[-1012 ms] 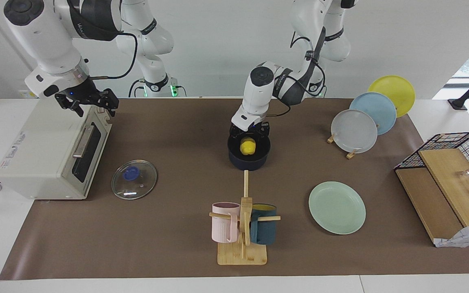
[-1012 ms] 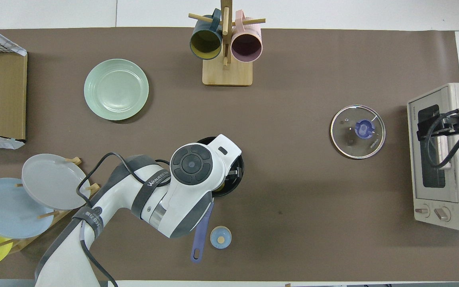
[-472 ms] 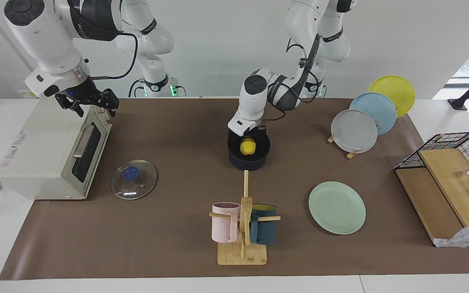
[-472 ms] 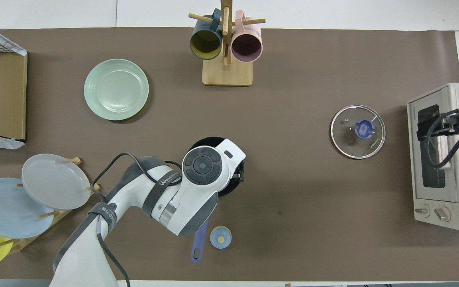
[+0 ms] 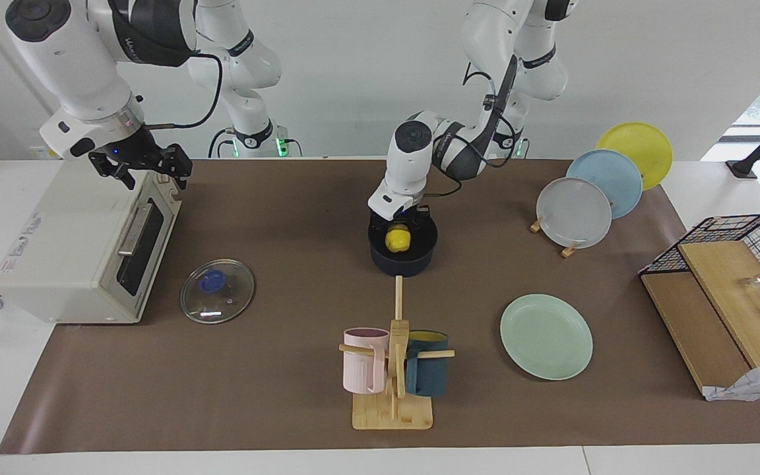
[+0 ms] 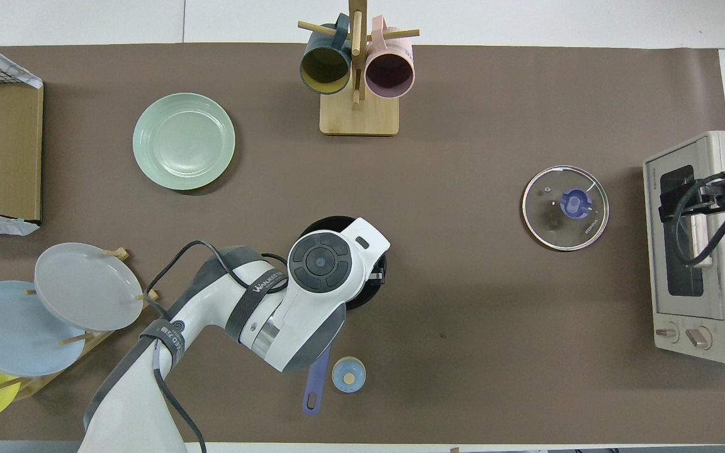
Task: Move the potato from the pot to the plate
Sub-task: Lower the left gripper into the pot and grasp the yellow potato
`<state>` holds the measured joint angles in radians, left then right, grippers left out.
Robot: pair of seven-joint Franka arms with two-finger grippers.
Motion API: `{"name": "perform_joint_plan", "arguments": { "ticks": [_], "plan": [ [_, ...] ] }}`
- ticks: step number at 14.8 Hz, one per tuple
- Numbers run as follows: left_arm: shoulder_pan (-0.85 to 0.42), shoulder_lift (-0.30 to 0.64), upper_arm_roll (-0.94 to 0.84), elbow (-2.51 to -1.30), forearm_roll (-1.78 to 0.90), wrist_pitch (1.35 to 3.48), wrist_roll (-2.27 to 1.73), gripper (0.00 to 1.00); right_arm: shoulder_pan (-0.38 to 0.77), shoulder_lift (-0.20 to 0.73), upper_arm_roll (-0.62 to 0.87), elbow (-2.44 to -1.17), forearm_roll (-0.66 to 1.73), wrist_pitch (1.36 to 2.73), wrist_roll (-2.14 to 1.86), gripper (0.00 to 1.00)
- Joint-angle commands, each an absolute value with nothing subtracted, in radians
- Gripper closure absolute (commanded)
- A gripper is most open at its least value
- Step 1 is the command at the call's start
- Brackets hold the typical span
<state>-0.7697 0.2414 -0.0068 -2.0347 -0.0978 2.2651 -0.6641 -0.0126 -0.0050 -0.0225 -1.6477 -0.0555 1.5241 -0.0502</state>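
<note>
L pincer point(image 5: 398, 221) is down in pot point(image 5: 403, 254), mid counter point(image 5: 287, 218); clenched on potato point(image 5: 397, 238)? Can't tell. Plate point(image 5: 546, 336) lies apart, twd L arm's end. R pincer point(image 5: 141, 165) waits over toaster point(image 5: 83, 244), fingers spread.

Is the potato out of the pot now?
No. The potato sits inside the pot; the plate is bare.

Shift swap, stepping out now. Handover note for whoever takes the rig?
Left gripper: down in the small navy-blue saucepan, at the glossy yellow potato; grasp unclear.
Right gripper: waits over the white toaster oven.
Pale mint-green round plate: bare, toward the left arm's end, farther from the robots than the saucepan.
Done: reach into saucepan.
Left: lift potato out, carry it, set on plate.
</note>
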Motion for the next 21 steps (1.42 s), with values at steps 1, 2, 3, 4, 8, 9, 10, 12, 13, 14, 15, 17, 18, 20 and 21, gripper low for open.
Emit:
{"name": "perform_joint_plan", "arguments": {
  "ticks": [1,2,3,4,8,9,10,12,13,14,15,17,18,20,21],
  "plan": [
    [-0.793,0.248,0.012,-2.049,-0.080,2.280,-0.675,0.81,-0.021,-0.011,-0.014,-1.657,-0.037,1.522,-0.038,0.00],
    [-0.793,0.249,0.012,-2.049,-0.080,2.279,-0.675,0.90,-0.020,-0.011,-0.014,-1.657,-0.037,1.522,-0.038,0.00],
    [-0.793,0.249,0.012,-2.048,-0.080,2.276,-0.676,0.98,-0.021,-0.011,-0.014,-1.657,-0.037,1.522,-0.038,0.00],
    [-0.793,0.249,0.012,-2.046,-0.080,2.276,-0.676,1.00,-0.023,-0.011,-0.014,-1.657,-0.037,1.522,-0.038,0.00],
    [-0.784,0.241,0.012,-2.042,-0.080,2.266,-0.695,1.00,-0.025,-0.011,-0.014,-1.657,-0.037,1.522,-0.038,0.00],
    [-0.782,0.232,0.012,-2.040,-0.080,2.249,-0.696,1.00,-0.023,-0.011,-0.014,-1.657,-0.037,1.522,-0.038,0.00],
    [-0.779,0.216,0.012,-2.037,-0.081,2.229,-0.695,1.00,-0.025,-0.011,-0.014,-1.657,-0.037,1.520,-0.038,0.00],
    [-0.769,0.183,0.015,-2.036,-0.081,2.200,-0.692,1.00,-0.025,-0.011,-0.014,-1.657,-0.037,1.520,-0.038,0.00],
    [-0.761,0.167,0.015,-2.025,-0.081,2.175,-0.690,1.00,-0.025,-0.011,-0.014,-1.657,-0.037,1.520,-0.038,0.00],
    [-0.755,0.160,0.015,-2.008,-0.081,2.142,-0.689,1.00,-0.025,-0.011,-0.014,-1.657,-0.037,1.522,-0.038,0.00],
    [-0.752,0.149,0.018,-1.991,-0.083,2.116,-0.686,1.00,-0.025,-0.011,-0.014,-1.657,-0.037,1.520,-0.038,0.00],
    [-0.721,0.126,0.020,-1.950,-0.086,2.048,-0.681,1.00,-0.025,-0.011,-0.014,-1.657,-0.037,1.520,-0.038,0.00],
    [-0.703,0.120,0.018,-1.924,-0.087,2.011,-0.677,1.00,-0.025,-0.011,-0.014,-1.657,-0.037,1.520,-0.038,0.00],
    [-0.658,0.127,0.018,-1.861,-0.089,1.944,-0.652,1.00,-0.025,-0.011,-0.014,-1.657,-0.037,1.520,-0.038,0.00],
    [-0.632,0.130,0.018,-1.835,-0.090,1.916,-0.623,1.00,-0.025,-0.011,-0.014,-1.657,-0.037,1.520,-0.038,0.00]
  ]
}}
